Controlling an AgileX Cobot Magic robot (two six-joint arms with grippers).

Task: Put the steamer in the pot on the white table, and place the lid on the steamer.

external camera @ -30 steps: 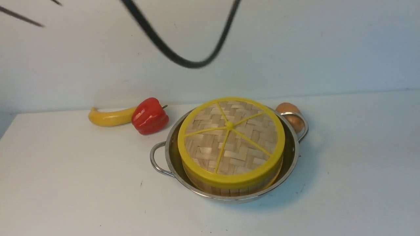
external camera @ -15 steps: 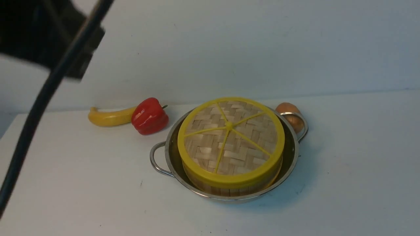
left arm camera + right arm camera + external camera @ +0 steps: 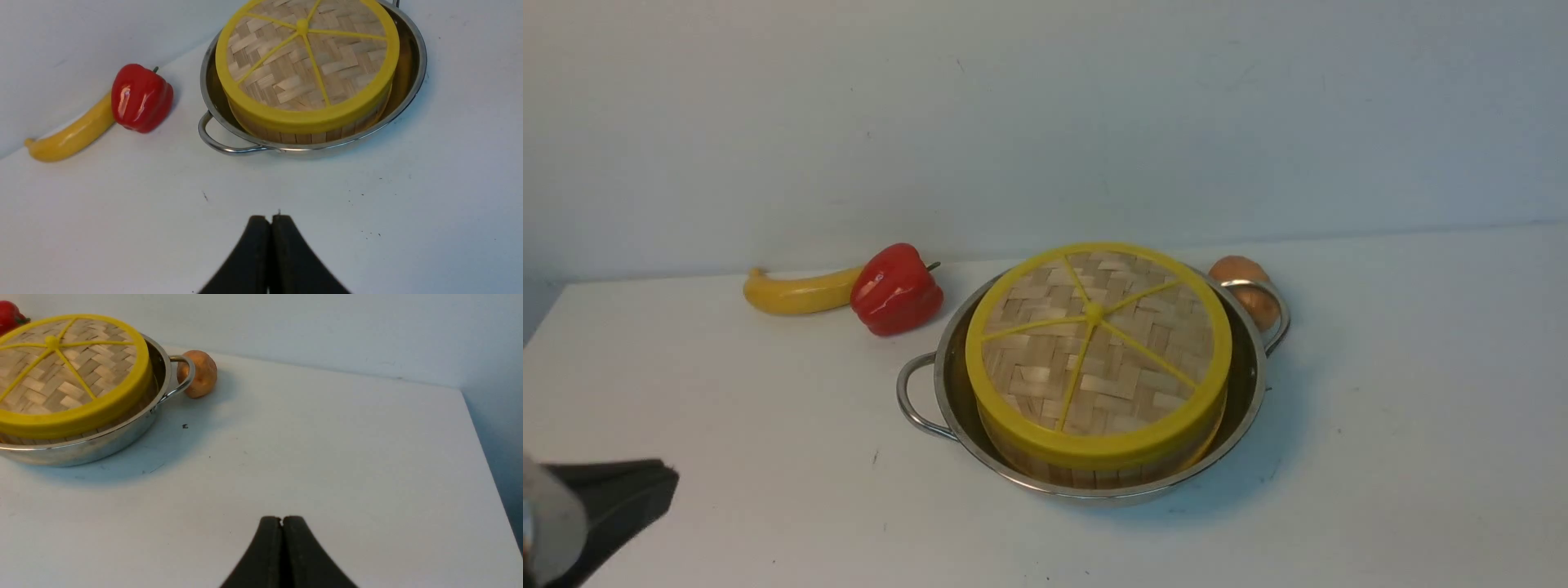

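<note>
step: task looks finished. steamer (image 3: 1094, 465) sits inside the pot (image 3: 1241, 392), lid (image 3: 1094, 351) seated flat on top of it, yellow rim lined up all round as far as the views show.
location: pot stands mid-desk on the white desk (image 3: 1421, 425); steamer walls show only as a bamboo band under the lid rim.
left hand: (image 3: 269, 218) jaws pressed together, holding nothing, well above bare desk, well apart from the pot.
right hand: (image 3: 282, 519) jaws closed tight, empty, over bare desk to the right of the pot.
bystanders: red bell pepper (image 3: 894, 287) touching the banana (image 3: 796, 292) behind-left of the pot; potato (image 3: 1245, 286) just behind the right pot handle (image 3: 1278, 314).
next move: my read, nothing left to place. If anything, park both arms and avoid nudging a handle.
vs earlier: cable and dark arm body that crossed the upper front view are gone; only a dark arm part (image 3: 605, 506) shows at lower left. Pot, steamer, lid unmoved.
</note>
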